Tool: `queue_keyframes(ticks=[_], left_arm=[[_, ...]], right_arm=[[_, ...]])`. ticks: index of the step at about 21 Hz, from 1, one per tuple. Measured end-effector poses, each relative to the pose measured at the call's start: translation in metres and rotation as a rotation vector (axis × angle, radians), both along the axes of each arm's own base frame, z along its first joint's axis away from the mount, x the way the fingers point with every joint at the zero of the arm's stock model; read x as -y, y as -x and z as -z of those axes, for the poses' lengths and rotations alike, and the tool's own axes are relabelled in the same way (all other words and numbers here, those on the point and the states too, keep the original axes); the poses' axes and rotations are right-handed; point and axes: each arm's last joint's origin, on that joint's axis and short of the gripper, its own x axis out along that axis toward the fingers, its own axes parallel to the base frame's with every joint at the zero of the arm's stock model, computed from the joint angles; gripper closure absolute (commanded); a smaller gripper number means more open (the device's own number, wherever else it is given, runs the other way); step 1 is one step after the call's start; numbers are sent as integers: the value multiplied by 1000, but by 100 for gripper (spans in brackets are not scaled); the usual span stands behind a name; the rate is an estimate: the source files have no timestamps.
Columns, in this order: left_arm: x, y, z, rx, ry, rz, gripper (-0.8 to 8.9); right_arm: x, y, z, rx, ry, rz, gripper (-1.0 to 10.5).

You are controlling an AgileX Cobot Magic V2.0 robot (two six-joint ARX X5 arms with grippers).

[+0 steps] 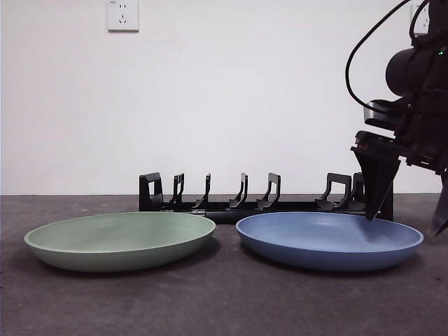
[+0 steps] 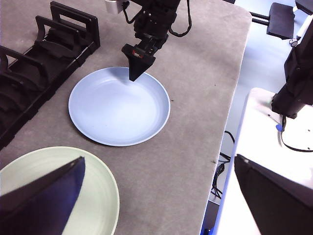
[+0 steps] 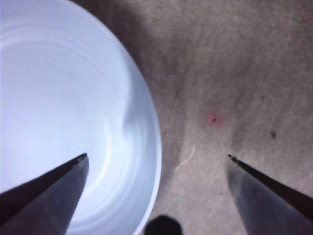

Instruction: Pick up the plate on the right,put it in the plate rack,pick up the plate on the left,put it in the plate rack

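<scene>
The blue plate (image 1: pixel 329 238) lies on the right of the table, and the green plate (image 1: pixel 120 238) on the left. Behind them runs the black plate rack (image 1: pixel 245 199) with nothing in its prongs. My right gripper (image 1: pixel 404 224) is open and straddles the blue plate's right rim. In the right wrist view one jaw of the right gripper (image 3: pixel 157 155) is over the blue plate's (image 3: pixel 58 98) inside and the other over bare table. My left gripper (image 2: pixel 159 157) hangs open, high over the green plate (image 2: pixel 100 191), holding nothing. From there the blue plate (image 2: pixel 120 105) and the right gripper (image 2: pixel 138 68) are in sight.
The table's grey mat (image 1: pixel 224 301) has free room in front of both plates. It runs on to the right past the blue plate. The rack (image 2: pixel 39 63) stands just behind the plates. A white wall with a socket (image 1: pixel 122 15) closes the back.
</scene>
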Motion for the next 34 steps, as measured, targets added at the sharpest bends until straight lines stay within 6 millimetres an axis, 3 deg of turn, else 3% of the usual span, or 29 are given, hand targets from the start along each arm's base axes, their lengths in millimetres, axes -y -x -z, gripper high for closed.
queue_keyframes(ticks=[9, 12, 20, 23, 30, 34], left_arm=[[0, -1, 0, 5, -11, -11, 73], [0, -2, 1, 2, -13, -12, 73], [7, 3, 3, 45, -71, 20, 73], [15, 8, 5, 105, -145, 59, 73], [43, 17, 10, 309, -303, 191, 73], [70, 20, 16, 510, -465, 229, 74]], right_arm=[[-6, -3, 12, -31, 3, -11, 781], [-12, -4, 12, -16, 1, -28, 964], [-12, -4, 6, -3, -28, -25, 963], [-7, 5, -18, 17, -20, -27, 963], [0, 32, -134, 187, -110, -90, 963], [-3, 43, -164, 175, -180, -125, 963]])
